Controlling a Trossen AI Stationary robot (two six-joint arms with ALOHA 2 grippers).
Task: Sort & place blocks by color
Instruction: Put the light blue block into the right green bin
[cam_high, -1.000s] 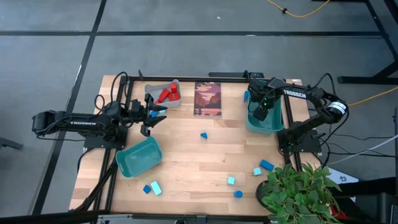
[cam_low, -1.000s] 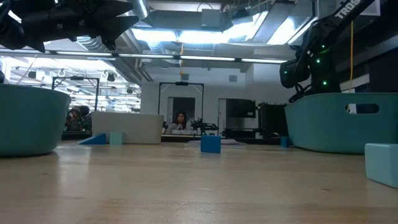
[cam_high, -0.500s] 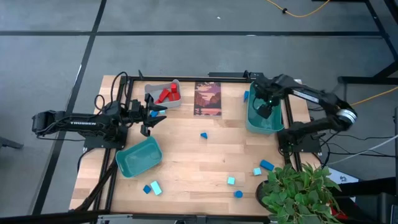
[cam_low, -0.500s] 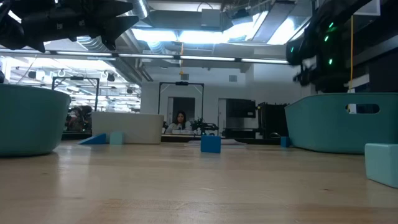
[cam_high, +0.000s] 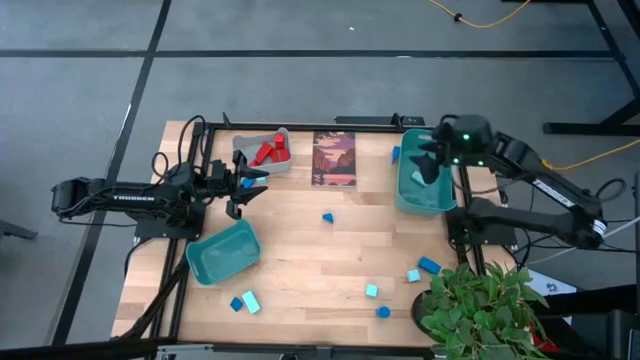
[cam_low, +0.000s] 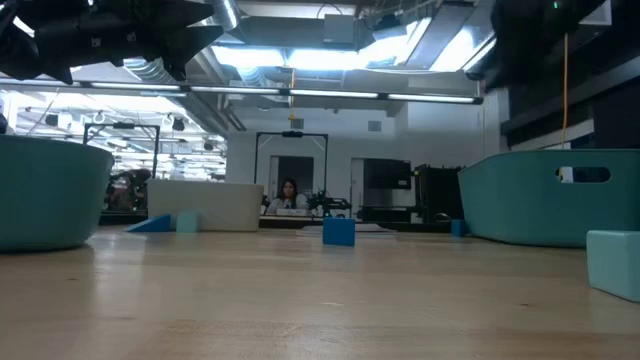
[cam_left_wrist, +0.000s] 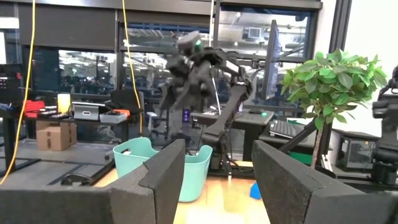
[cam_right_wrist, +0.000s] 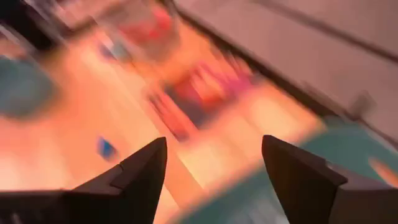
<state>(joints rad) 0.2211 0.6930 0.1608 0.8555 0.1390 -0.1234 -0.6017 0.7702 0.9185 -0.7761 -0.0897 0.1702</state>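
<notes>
A dark picture card lies flat at the far edge of the wooden table, between a grey bin and a teal bin. A second teal bin stands tilted near the left side. A green potted plant is at the near right corner.

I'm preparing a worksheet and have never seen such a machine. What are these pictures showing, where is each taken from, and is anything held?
Two dark robot arms work at a pale wooden table. One picture looks straight down, one looks level across the tabletop, and two come from cameras on the wrists. The left gripper hovers open beside the small grey bin of red blocks. The right gripper hangs open over the teal plastic bin. Neither holds anything. Small blue and cyan blocks lie scattered, near a second teal bin.
</notes>
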